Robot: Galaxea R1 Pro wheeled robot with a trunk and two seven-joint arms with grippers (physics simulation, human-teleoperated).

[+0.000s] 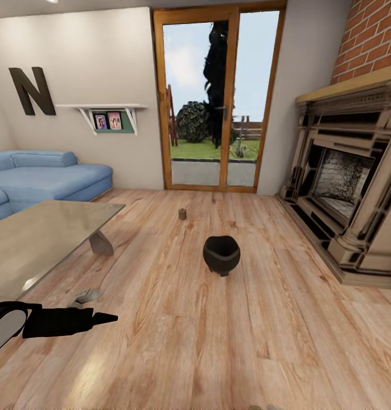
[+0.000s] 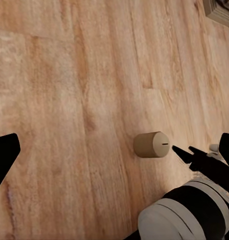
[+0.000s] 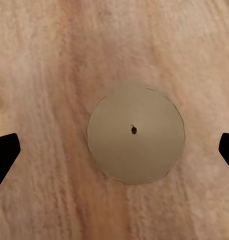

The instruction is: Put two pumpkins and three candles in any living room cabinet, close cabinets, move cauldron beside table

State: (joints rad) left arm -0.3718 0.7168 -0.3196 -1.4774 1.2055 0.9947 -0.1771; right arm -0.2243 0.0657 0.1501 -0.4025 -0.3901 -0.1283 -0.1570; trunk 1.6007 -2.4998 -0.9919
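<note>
A black cauldron [image 1: 221, 254] stands on the wood floor in the middle of the room. One pale candle [image 1: 182, 213] stands beyond it, toward the glass door. Another candle [image 3: 135, 131] sits directly under my right gripper [image 3: 114, 152], flat top facing the camera, between the spread fingertips [image 3: 4, 156]. That gripper is open and is not touching the candle. The left wrist view shows this candle [image 2: 152, 144] with the right gripper's fingers [image 2: 187, 154] pointing at it. My left gripper [image 2: 114, 150] is open and holds nothing. Its arm [image 1: 53, 322] hangs low by the table. The pumpkins and the cabinet are out of view.
A glass coffee table [image 1: 41, 233] on metal legs stands at the left, with a blue sofa [image 1: 44, 176] behind it. A fireplace [image 1: 346, 193] lines the right wall and its hearth juts onto the floor. The glass door [image 1: 215, 102] is at the back.
</note>
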